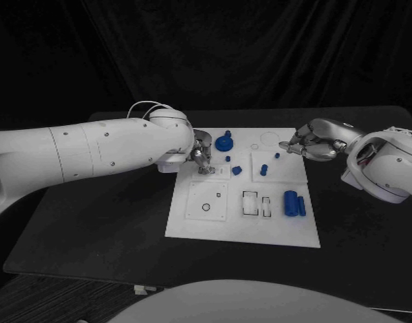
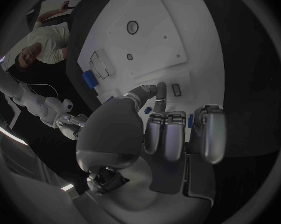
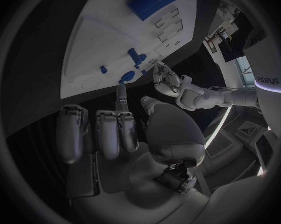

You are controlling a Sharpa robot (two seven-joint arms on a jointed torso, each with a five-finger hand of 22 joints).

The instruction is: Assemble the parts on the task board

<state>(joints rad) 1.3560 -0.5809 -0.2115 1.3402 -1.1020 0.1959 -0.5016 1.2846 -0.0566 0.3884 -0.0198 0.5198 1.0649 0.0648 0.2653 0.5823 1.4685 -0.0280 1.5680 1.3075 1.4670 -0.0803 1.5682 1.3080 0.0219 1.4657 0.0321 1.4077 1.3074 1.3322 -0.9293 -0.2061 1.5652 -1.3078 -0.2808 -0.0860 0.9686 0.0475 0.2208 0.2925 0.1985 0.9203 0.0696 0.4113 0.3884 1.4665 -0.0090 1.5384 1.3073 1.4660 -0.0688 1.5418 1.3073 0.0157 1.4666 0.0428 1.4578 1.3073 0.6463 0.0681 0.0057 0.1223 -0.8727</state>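
Several blue parts (image 1: 291,202) are seen loose on the task board (image 1: 246,229), so assembly is judged barely begun; left hand (image 1: 202,153) and right hand (image 1: 308,142) fingers are curled, nothing visibly held

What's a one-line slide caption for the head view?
Both hands hover over the white task board: left hand beside the round blue part, right hand at the far right corner, two blue cylinders waiting.

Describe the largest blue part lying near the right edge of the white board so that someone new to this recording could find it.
On the black table lies the white rectangular task board. On its near right part lie two blue pieces side by side. The thick blue cylinder is the left one, clearly fatter than the slim blue rod beside it.
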